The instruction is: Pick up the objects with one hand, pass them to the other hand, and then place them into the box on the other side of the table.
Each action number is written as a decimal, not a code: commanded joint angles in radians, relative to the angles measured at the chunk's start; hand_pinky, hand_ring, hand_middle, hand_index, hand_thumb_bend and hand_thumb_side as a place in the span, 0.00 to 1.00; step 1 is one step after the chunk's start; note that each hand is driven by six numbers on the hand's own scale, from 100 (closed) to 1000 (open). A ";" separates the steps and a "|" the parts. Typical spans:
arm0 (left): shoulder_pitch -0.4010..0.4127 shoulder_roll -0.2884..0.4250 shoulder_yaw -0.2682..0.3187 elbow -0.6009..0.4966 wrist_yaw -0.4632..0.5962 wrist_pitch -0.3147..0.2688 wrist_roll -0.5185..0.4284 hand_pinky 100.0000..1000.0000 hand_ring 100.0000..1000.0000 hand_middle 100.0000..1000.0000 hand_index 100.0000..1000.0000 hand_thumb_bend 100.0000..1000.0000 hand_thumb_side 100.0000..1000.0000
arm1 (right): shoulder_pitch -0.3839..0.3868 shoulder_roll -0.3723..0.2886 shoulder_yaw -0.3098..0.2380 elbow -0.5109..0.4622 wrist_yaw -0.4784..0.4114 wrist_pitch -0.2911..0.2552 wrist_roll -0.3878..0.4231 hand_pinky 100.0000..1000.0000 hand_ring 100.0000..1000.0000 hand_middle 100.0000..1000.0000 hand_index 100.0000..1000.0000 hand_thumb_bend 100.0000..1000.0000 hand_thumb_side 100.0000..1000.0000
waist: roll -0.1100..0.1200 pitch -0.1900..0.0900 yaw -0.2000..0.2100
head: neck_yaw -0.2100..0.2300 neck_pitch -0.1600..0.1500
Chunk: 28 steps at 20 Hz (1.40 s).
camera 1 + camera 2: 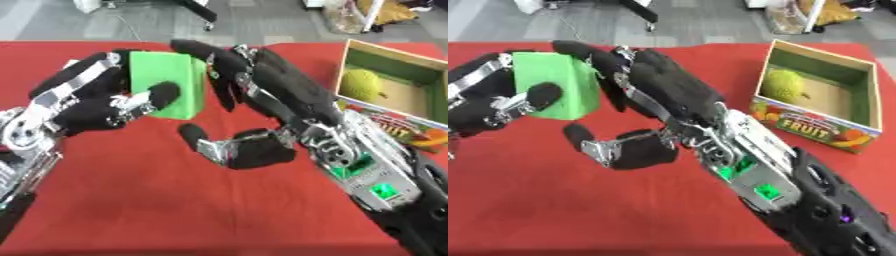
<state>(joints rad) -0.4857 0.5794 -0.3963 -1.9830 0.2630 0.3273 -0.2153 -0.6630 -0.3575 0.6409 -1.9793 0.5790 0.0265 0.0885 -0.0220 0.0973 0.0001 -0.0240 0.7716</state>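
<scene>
Red-clothed table (131, 200), grey floor beyond: a green block mid-handover between two hands.

Nearest, the right hand (654, 95) reaches in from the lower right, its fingers extended toward the block's right face and its thumb hanging below, spread wide and closed on nothing; whether the fingertips touch the block I cannot tell. Just left of it, the left hand (83, 107) has the green block (166, 82) above the cloth, fingers curled behind it and thumb pressed on the front face. The block looks rigid, light and smooth-sided, probably foam or plastic, so opposing flat faces seem the place to pinch. It stands roughly upright, long axis near vertical, broad face toward the camera. Farther right sits the fruit box (866, 131), open-topped, with a yellow-green round fruit (785, 85) already inside.
</scene>
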 commanded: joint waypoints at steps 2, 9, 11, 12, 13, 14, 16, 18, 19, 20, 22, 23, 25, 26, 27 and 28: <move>-0.022 0.001 -0.004 -0.017 0.010 -0.008 -0.021 0.77 0.48 0.43 0.56 0.00 0.48 | -0.014 -0.003 -0.005 -0.021 0.006 0.008 0.000 0.18 0.31 0.16 0.92 0.12 0.33 | -0.011 -0.009 -0.001 | 0.000 -0.002; -0.014 0.007 -0.012 -0.017 0.014 -0.019 -0.049 0.77 0.48 0.43 0.56 0.00 0.48 | -0.012 -0.004 -0.008 -0.021 0.025 0.033 -0.021 0.14 0.28 0.12 0.79 0.00 0.17 | -0.009 -0.010 -0.004 | -0.002 -0.002; -0.010 0.010 -0.013 -0.017 0.013 -0.021 -0.057 0.77 0.48 0.44 0.56 0.00 0.48 | -0.012 -0.003 -0.009 -0.021 0.028 0.045 -0.039 0.14 0.28 0.12 0.71 0.00 0.16 | -0.009 -0.010 -0.004 | -0.002 -0.002; -0.007 0.012 -0.013 -0.017 0.011 -0.023 -0.061 0.77 0.48 0.44 0.56 0.00 0.48 | -0.012 -0.003 -0.009 -0.021 0.027 0.049 -0.049 0.14 0.28 0.12 0.70 0.00 0.16 | -0.009 -0.010 -0.004 | -0.002 -0.002; -0.004 0.015 -0.013 -0.017 0.008 -0.025 -0.065 0.77 0.49 0.44 0.57 0.00 0.48 | -0.011 -0.003 -0.009 -0.021 0.026 0.052 -0.058 0.13 0.27 0.11 0.63 0.00 0.16 | -0.009 -0.010 -0.005 | -0.002 -0.002; -0.001 0.017 -0.013 -0.017 0.003 -0.026 -0.070 0.77 0.49 0.44 0.57 0.00 0.48 | -0.011 -0.003 -0.008 -0.021 0.024 0.054 -0.065 0.13 0.27 0.11 0.62 0.00 0.16 | -0.009 -0.010 -0.005 | -0.003 -0.002; 0.006 0.023 -0.012 -0.017 -0.008 -0.026 -0.075 0.77 0.50 0.46 0.59 0.00 0.51 | -0.010 -0.004 -0.008 -0.021 0.020 0.058 -0.074 0.13 0.27 0.11 0.59 0.00 0.17 | -0.009 -0.009 -0.005 | -0.003 -0.002; 0.012 0.029 -0.010 -0.017 -0.019 -0.028 -0.080 0.77 0.51 0.48 0.62 0.00 0.65 | -0.008 -0.004 -0.008 -0.021 0.016 0.064 -0.081 0.13 0.27 0.12 0.59 0.00 0.17 | -0.009 -0.009 -0.006 | -0.003 -0.002; 0.014 0.032 -0.009 -0.017 -0.026 -0.029 -0.084 0.78 0.54 0.52 0.66 0.12 0.80 | -0.008 -0.004 -0.010 -0.021 0.013 0.065 -0.085 0.13 0.27 0.12 0.59 0.00 0.17 | -0.009 -0.009 -0.006 | -0.003 -0.002; 0.016 0.036 -0.007 -0.017 -0.037 -0.032 -0.088 0.79 0.55 0.54 0.68 0.15 0.83 | -0.007 -0.005 -0.012 -0.021 0.011 0.067 -0.089 0.13 0.27 0.12 0.59 0.00 0.16 | -0.009 -0.009 -0.007 | -0.002 -0.002; 0.022 0.045 0.006 -0.017 -0.057 -0.043 -0.091 0.80 0.58 0.57 0.72 0.20 0.89 | -0.006 -0.008 -0.018 -0.021 0.003 0.070 -0.099 0.13 0.27 0.12 0.59 0.00 0.16 | -0.009 -0.010 -0.008 | -0.003 -0.002; 0.026 0.051 0.016 -0.017 -0.065 -0.049 -0.088 0.80 0.58 0.58 0.73 0.22 0.92 | -0.004 -0.011 -0.022 -0.021 -0.001 0.072 -0.105 0.13 0.27 0.12 0.58 0.00 0.16 | -0.009 -0.011 -0.008 | -0.003 -0.002; 0.037 0.069 0.045 -0.017 -0.075 -0.066 -0.072 0.80 0.59 0.59 0.74 0.24 0.94 | -0.001 -0.022 -0.035 -0.021 -0.011 0.077 -0.118 0.13 0.27 0.12 0.58 0.00 0.16 | -0.009 -0.012 -0.009 | -0.004 -0.002; 0.043 0.079 0.060 -0.017 -0.077 -0.076 -0.060 0.80 0.59 0.59 0.74 0.24 0.94 | 0.001 -0.030 -0.042 -0.021 -0.016 0.080 -0.125 0.13 0.27 0.12 0.58 0.00 0.16 | -0.008 -0.012 -0.010 | -0.005 -0.002; 0.048 0.088 0.076 -0.017 -0.077 -0.086 -0.049 0.80 0.59 0.59 0.75 0.23 0.94 | 0.004 -0.037 -0.050 -0.021 -0.020 0.082 -0.131 0.13 0.27 0.12 0.58 0.00 0.16 | -0.008 -0.013 -0.010 | -0.007 -0.002; 0.055 0.099 0.096 -0.017 -0.077 -0.097 -0.033 0.80 0.59 0.59 0.75 0.23 0.94 | 0.009 -0.046 -0.059 -0.021 -0.027 0.087 -0.141 0.13 0.27 0.12 0.58 0.00 0.16 | -0.008 -0.013 -0.010 | -0.010 -0.002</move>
<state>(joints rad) -0.4225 0.6393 -0.3351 -1.9845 0.1896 0.2436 -0.2616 -0.6443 -0.3755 0.6112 -1.9911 0.5598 0.1083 -0.0386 -0.0220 0.0972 -0.0088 -0.0294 0.7717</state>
